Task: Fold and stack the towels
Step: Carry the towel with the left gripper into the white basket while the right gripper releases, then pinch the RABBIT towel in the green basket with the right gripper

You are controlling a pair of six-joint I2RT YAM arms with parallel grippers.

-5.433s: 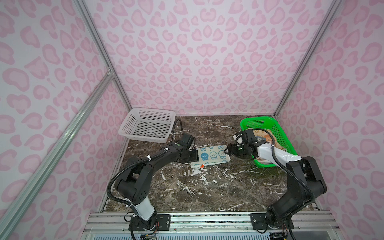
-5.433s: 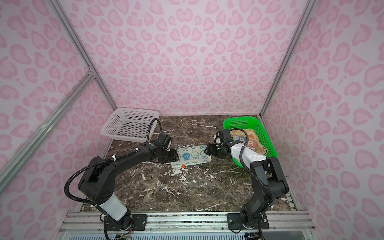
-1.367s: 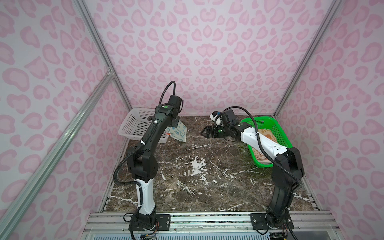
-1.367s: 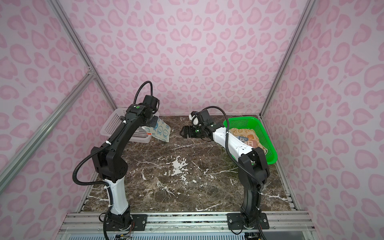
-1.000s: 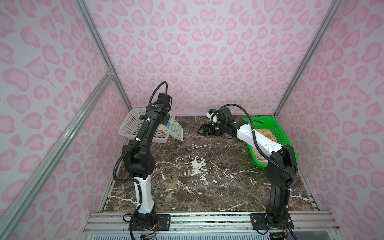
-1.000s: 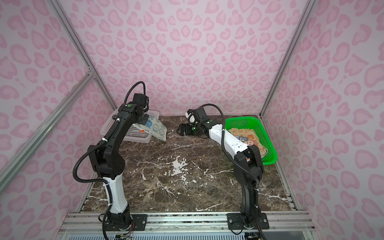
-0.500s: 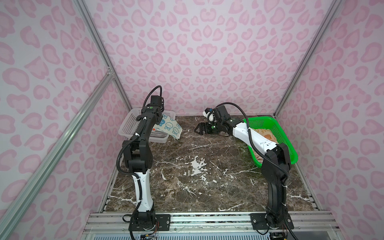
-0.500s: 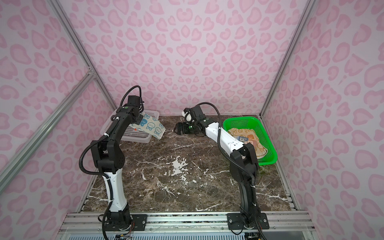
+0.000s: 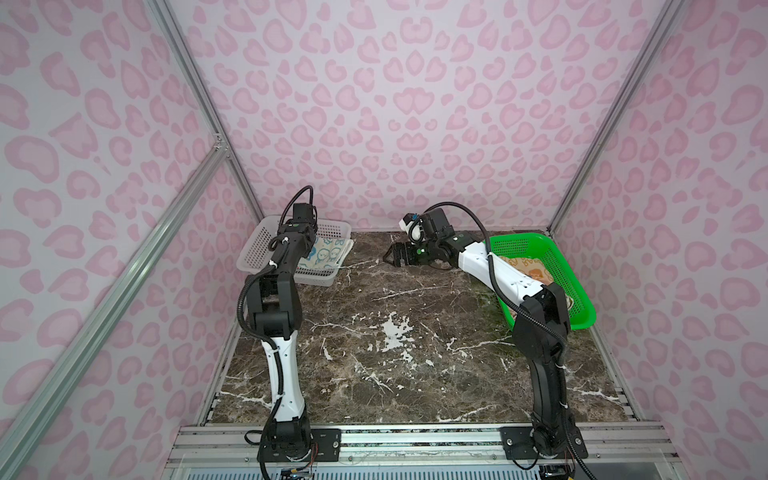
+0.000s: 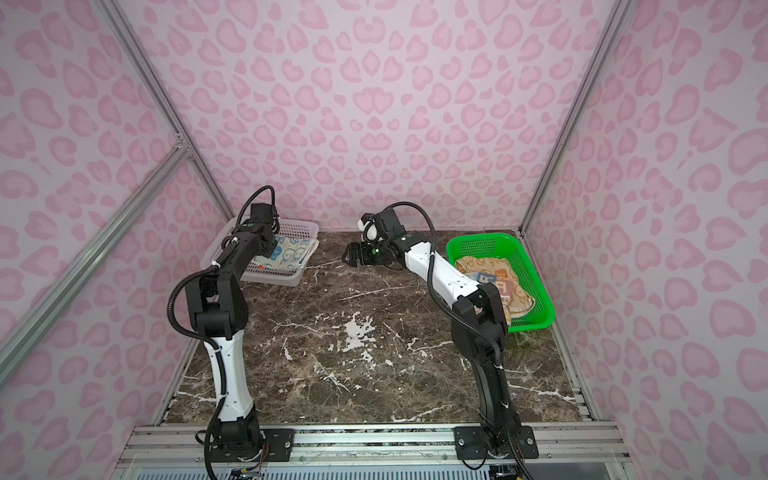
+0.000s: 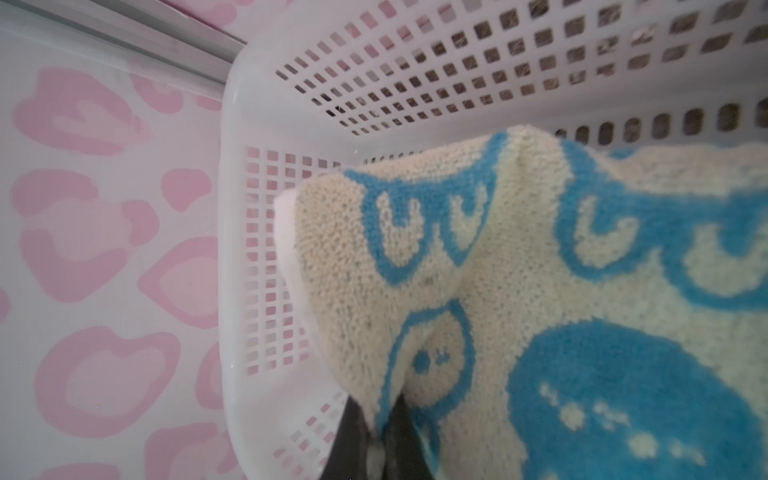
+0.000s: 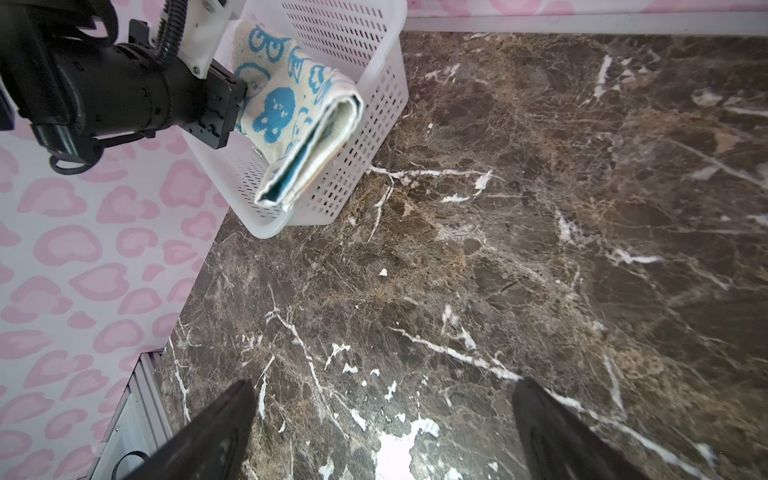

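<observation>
- Our left claw [image 11: 376, 415] is clamped on one edge of the folded blue towel [image 12: 299, 120]. The towel hangs over the white basket [image 12: 374, 137], with its free end reaching past the rim.
- If we let go here, that end may catch the rim and leave the towel draped or unfolded instead of flat inside.
- We pinch only one edge, so the loose layers could splay open as the towel drops.
- Our right claw [image 12: 382, 386] stands apart and empty over the table [image 9: 395, 374], well away from the white basket.
- The towel is thick looped terry, limp, cream with blue rabbits. The basket is rigid perforated plastic.
- The other towels [image 10: 498, 278] lie rumpled far from the white basket, in a green basket [image 10: 482, 239].
</observation>
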